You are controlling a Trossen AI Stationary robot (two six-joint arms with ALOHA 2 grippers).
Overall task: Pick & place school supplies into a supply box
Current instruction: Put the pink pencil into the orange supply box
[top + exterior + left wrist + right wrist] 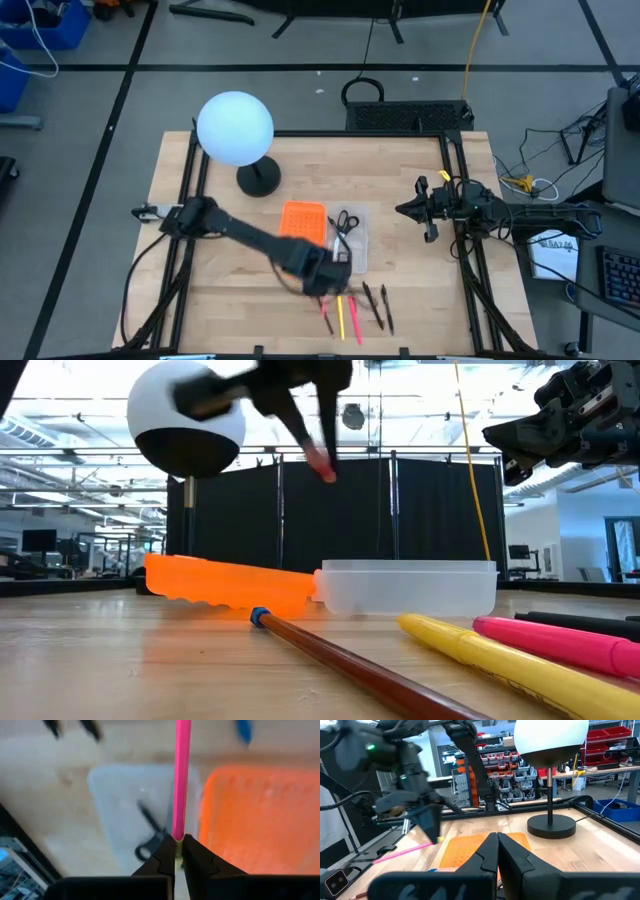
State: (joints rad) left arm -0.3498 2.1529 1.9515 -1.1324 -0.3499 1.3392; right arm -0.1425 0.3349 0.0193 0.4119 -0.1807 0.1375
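While the left gripper [176,851] hangs above the table at about 6 o'clock from the box, its jaws are clamped on one end of a pink pen [181,780] — the long free end juts out toward 6 o'clock, away from the clear box [356,243] and its orange lid [303,222].

Risk: the pen is held only by its tip, so it could pivot or slip in the grip; released where it hangs, it may land across the box wall or on the lid rather than inside. A tilted drop could also strike the scissors.

Containers:
- Clear box, centre of the table: holds the black-handled scissors [346,221], lying toward its 12 o'clock end. No pens seen in it yet.
- Orange lid, joined at the box's 9 o'clock side: lies open and flat, nothing on it.

Loose items, at 6 o'clock from the box: a yellow pen [339,318], a pink one just beside it, and several dark pens [377,303]. From table height a brown pencil with a blue cap [350,666] lies nearest.

Right gripper [424,211]: waits at 3 o'clock, well apart from the box, jaws closed on nothing.

Lamp [236,128]: white globe, at 10 o'clock.
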